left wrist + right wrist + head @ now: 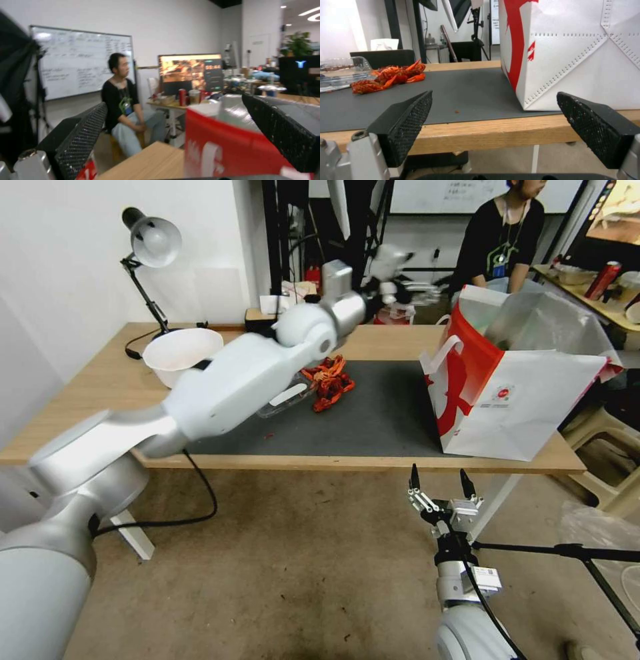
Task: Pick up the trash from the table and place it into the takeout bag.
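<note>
Long light-wood table [100, 380] w/ dark grey mat: white-and-red paper takeout bag [527, 407] stands at its right end. Red shells [330, 380] lie mid-mat, left of it. Your left gripper [173, 140], fingers wide & empty, is raised over the far edge, nearer the bag. Right gripper [439, 483], also wide, waits below the near edge.

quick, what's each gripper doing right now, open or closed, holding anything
Left gripper: open, holding nothing, raised over the table near the takeout bag.
Right gripper: open, empty, hanging below the table's front edge, short of the bag.
</note>
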Controlling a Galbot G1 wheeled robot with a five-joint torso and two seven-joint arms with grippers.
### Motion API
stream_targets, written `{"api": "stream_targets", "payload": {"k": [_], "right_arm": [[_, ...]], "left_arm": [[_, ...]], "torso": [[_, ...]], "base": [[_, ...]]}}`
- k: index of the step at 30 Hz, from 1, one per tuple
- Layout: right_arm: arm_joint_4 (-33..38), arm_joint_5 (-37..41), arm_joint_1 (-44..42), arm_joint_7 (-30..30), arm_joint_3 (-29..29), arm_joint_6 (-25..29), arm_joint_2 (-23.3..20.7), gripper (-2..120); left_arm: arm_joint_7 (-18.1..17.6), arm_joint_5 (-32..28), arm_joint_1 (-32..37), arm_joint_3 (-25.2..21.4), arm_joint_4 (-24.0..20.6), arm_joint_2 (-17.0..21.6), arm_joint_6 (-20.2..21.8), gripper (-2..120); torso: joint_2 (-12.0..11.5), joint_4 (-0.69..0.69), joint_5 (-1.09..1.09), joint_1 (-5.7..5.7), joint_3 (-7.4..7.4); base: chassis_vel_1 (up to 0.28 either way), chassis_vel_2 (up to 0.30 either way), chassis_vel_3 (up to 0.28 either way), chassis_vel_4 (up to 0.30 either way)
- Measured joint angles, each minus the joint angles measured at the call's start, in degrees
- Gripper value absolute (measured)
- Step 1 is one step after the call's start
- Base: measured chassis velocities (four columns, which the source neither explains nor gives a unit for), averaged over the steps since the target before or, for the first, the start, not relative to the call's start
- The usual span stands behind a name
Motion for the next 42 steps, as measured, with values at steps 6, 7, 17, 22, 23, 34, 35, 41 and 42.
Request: {"api": "stream_targets", "payload": {"k": [6,7,17,22,23,34,35,41,42], "right_arm": [[0.1,0.0,0.0,0.1,0.2,0.0,-0.1,94],[0.1,0.0,0.0,0.1,0.2,0.0,-0.1,94],[0.1,-0.4,0.3,0.0,-0.4,-0.3,0.3,94],[0.1,-0.6,0.3,-0.1,-0.5,-0.4,0.3,94],[0.1,-0.6,0.3,-0.1,-0.6,-0.4,0.2,94],[-0.1,-1.2,0.3,-0.2,-0.9,-0.4,0.3,94],[-0.1,-1.2,0.3,-0.3,-0.9,-0.4,0.3,94],[-0.1,-1.3,0.2,-0.3,-0.7,-0.3,0.3,94],[-0.1,-1.4,0.1,-0.3,-0.6,-0.3,0.3,94]], "left_arm": [[-2.6,0.5,8.0,-5.3,-5.6,8.6,0.9,100],[-3.0,0.8,9.5,-6.4,-6.6,10.1,1.0,100],[-6.0,4.4,27.3,-20.7,-15.6,17.2,2.6,100],[-6.2,7.2,35.8,-26.7,-19.6,19.3,2.5,100],[-6.2,7.6,37.0,-27.6,-20.2,19.4,2.4,100],[-7.7,13.8,51.8,-38.8,-26.4,20.5,0.5,100],[-8.0,14.7,54.0,-41.0,-27.2,20.4,0.1,100],[-8.0,18.3,60.7,-46.6,-28.9,19.2,-1.3,100],[-8.0,18.9,61.5,-47.1,-29.0,19.0,-1.5,100]], "torso": [[0.0,0.02,-0.01,0.00,0.00],[0.0,0.03,0.00,0.00,0.00],[0.0,0.02,0.00,-0.01,0.00],[0.0,0.02,0.03,-0.01,0.00],[0.0,0.01,0.03,-0.01,0.00],[0.0,0.01,0.00,-0.01,0.00],[0.0,0.00,0.01,-0.01,0.00],[0.0,0.02,0.01,-0.01,0.00],[0.0,0.02,0.01,-0.01,0.00]], "base": [[0.000,0.000,0.000,0.000],[0.000,0.000,0.000,0.000],[0.000,0.000,0.000,0.000],[0.000,0.000,0.000,0.000],[0.000,0.000,0.000,0.000],[0.000,0.000,0.000,0.000],[0.000,0.000,0.000,0.000],[0.000,0.000,0.000,0.000],[0.000,0.000,0.000,0.000]]}}
